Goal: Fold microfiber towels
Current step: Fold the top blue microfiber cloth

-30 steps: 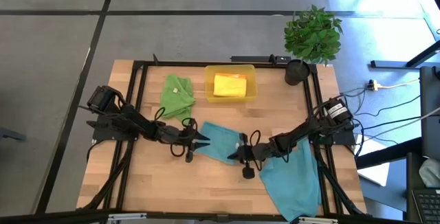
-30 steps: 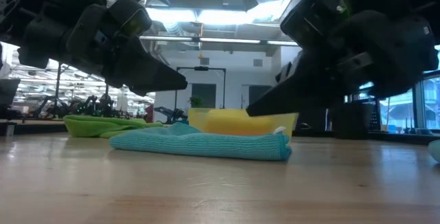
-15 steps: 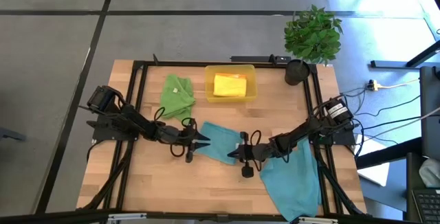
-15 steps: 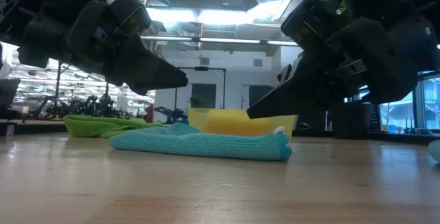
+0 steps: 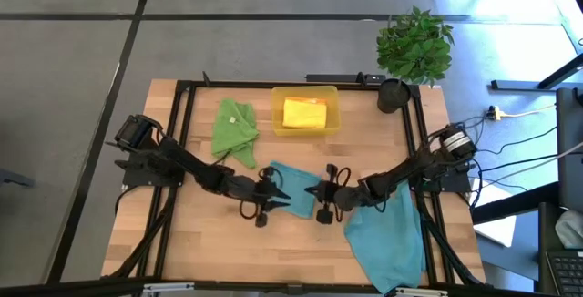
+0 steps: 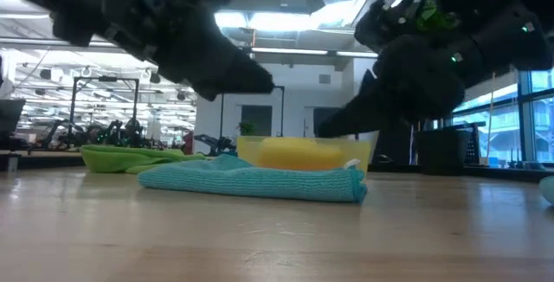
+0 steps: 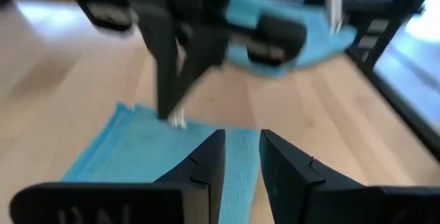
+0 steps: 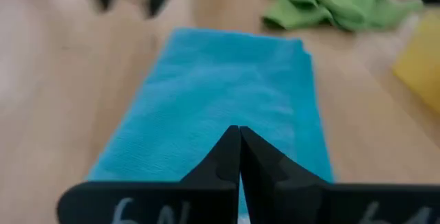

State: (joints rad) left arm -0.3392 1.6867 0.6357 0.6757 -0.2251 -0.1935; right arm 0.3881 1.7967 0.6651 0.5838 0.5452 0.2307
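Note:
A folded teal-blue towel (image 5: 293,180) (image 6: 260,181) lies flat on the wooden table between my two grippers. My left gripper (image 5: 288,197) (image 7: 242,152) hovers above its near-left part, fingers slightly open with nothing between them. My right gripper (image 5: 314,192) (image 8: 238,141) is shut and hangs above the towel's right end; the low view shows both fingertips clear of the cloth. A second teal-blue towel (image 5: 387,238) lies spread at the near right, partly under my right arm. A green towel (image 5: 232,131) lies crumpled at the far left. A yellow towel (image 5: 304,113) sits in the tray.
The translucent yellow tray (image 5: 333,115) stands at the table's far middle. A potted plant (image 5: 414,46) stands at the far right corner. Black frame rails (image 5: 182,106) run along the table's sides. Bare wood lies at the near left.
My left gripper has gone toward the table's right edge and risen, coming over the folded teal-blue towel. My right gripper has turned at the wrist and moved toward the table's far side. The towel has not moved.

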